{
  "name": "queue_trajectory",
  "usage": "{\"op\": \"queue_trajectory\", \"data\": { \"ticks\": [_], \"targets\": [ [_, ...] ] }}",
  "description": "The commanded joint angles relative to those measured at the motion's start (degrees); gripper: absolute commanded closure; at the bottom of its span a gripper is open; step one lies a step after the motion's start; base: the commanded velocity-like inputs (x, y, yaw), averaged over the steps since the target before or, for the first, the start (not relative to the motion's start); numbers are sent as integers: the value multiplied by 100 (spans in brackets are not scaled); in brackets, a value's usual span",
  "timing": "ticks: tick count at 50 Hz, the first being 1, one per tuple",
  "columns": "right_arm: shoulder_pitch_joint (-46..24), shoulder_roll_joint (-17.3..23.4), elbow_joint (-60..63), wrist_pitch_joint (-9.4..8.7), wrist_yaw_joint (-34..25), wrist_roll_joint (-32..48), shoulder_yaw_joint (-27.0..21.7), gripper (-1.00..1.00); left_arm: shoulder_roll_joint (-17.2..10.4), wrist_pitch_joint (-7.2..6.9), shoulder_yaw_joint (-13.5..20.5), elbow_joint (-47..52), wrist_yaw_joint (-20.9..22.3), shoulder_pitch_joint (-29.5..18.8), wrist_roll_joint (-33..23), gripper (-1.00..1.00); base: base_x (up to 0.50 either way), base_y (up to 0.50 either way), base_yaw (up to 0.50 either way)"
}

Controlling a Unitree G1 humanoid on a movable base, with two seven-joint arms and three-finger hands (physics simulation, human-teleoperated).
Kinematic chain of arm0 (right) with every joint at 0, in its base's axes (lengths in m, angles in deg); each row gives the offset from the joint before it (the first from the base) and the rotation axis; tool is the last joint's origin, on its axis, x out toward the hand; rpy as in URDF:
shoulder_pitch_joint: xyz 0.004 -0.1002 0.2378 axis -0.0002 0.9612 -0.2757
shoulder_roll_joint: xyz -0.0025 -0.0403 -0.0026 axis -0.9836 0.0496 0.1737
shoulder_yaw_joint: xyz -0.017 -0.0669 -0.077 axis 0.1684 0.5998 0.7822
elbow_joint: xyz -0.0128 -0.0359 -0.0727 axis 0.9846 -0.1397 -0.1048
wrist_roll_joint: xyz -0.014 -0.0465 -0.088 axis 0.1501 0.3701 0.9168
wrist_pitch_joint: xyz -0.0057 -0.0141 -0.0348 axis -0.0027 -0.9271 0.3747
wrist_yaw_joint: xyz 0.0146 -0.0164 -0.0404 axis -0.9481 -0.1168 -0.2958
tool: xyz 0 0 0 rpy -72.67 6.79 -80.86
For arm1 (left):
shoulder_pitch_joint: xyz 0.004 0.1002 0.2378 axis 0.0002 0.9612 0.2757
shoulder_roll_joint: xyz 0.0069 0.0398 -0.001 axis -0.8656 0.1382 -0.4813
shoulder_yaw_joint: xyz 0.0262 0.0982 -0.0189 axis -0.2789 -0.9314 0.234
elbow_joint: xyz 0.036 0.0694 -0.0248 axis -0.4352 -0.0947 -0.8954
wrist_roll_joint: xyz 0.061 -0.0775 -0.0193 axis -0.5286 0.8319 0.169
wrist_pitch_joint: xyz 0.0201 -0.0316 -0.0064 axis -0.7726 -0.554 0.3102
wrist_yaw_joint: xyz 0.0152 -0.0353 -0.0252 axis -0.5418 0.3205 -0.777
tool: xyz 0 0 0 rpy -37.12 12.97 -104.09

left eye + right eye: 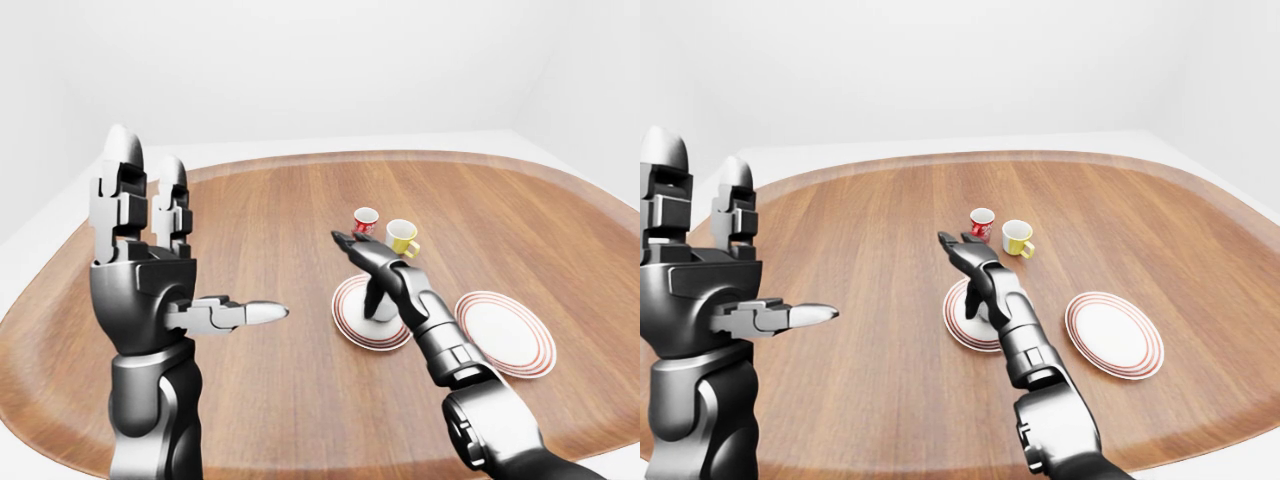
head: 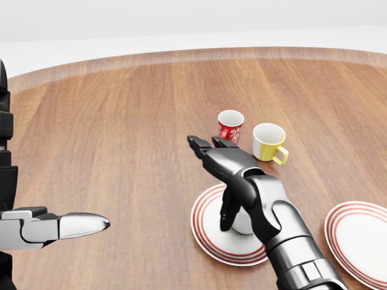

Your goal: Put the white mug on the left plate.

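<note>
The white mug (image 2: 243,223) stands upright on the left red-rimmed plate (image 2: 208,241), mostly hidden behind my right hand. My right hand (image 2: 213,181) is open just above the mug: its fingers (image 2: 199,145) stretch out flat toward the upper left, and the thumb hangs down along the mug's left side. The fingers do not close round the mug. My left hand (image 1: 200,235) is open and empty, raised upright at the left of the left-eye view, far from the plates.
A red mug (image 2: 230,125) and a yellow mug (image 2: 268,142) stand just above the left plate. A second red-rimmed plate (image 1: 510,335) lies to the right. All rest on a round wooden table (image 1: 260,230) with a raised rim.
</note>
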Motion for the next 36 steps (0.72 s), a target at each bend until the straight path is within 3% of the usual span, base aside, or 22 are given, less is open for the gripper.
{"op": "queue_trajectory", "data": {
  "ticks": [1,6,7,8,11,15,18,19,36],
  "targets": [
    [608,-181,1934,0,-1360,-1270,-94,-100,-12,0,29,3,-7,-29,21,-95,0,0,0],
    [679,-312,2574,0,-1930,-1983,-156,-100,-20,0,46,-4,-13,-47,28,-95,0,0,0],
    [689,-378,2824,-57,-2118,-2215,-189,-100,-21,0,44,-4,-14,-47,26,-95,0,0,0],
    [692,-403,2985,-260,-2214,-2391,-199,-100,-19,0,37,-9,-14,-44,21,-95,0,0,0],
    [640,-358,3109,-584,-2229,-2720,-203,-100,-19,0,38,-12,-13,-42,22,-95,0,0,0],
    [708,-320,3234,-856,-2113,-3172,-272,-100,-21,0,41,-7,-11,-40,21,-95,0,0,0],
    [679,-244,3071,-868,-1803,-3340,-297,-100,-18,0,34,-18,-7,-26,12,-95,0,0,0],
    [685,-279,3100,-996,-1766,-3476,-332,-100,-17,0,31,-9,-7,-25,13,-95,0,0,0],
    [1303,-56,3980,-1000,-1228,-4393,-501,-100,-21,0,52,26,-17,-42,24,-95,0,0,0]
  ]
}}
